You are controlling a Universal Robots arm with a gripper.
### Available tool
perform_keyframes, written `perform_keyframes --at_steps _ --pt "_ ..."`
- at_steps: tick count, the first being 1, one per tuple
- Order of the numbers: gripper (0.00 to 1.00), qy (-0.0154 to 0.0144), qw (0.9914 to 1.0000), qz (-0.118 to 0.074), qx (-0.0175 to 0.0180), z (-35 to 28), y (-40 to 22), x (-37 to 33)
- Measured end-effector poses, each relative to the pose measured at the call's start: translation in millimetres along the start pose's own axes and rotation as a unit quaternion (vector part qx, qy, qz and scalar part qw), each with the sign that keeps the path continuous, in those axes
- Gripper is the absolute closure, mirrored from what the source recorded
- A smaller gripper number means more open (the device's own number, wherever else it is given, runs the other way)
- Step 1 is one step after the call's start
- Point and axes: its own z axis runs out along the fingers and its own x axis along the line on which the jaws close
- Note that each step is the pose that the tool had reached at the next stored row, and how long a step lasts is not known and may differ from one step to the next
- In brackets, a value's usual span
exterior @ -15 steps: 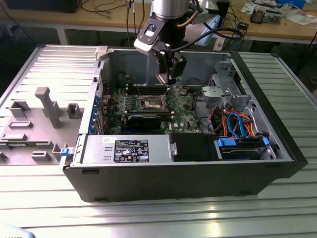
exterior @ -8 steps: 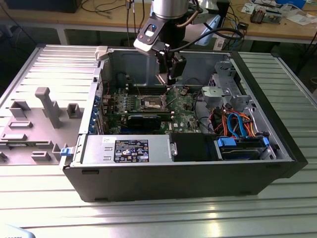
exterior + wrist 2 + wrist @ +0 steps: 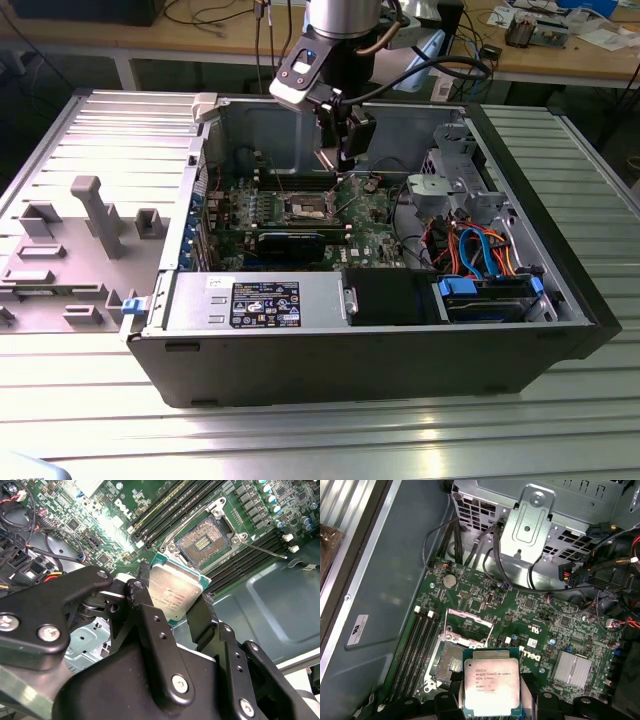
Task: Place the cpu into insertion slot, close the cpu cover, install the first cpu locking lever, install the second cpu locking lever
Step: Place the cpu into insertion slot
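The cpu is a flat square chip with a dull silver top, and my gripper is shut on it, one black finger on each side edge. It hangs tilted above the green board, close beside the insertion slot, whose dark, gold-speckled centre lies bare. In the first wrist view the cpu overlaps one edge of the insertion slot, and the cpu cover stands swung open behind it. A thin locking lever sticks out free beside the socket. In the exterior view my gripper hovers over the insertion slot.
Long black memory slots flank the socket. A metal drive cage and black cables rise behind it, and a finned heat sink sits to one side. The case walls box the board in. A grey fixture tray lies at the exterior view's left.
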Motion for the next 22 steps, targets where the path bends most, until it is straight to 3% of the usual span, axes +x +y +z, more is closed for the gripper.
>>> perform_keyframes --at_steps 22 --pt "0.46 -0.0006 0.99997 0.007 -0.0001 0.6 -0.1 0.0"
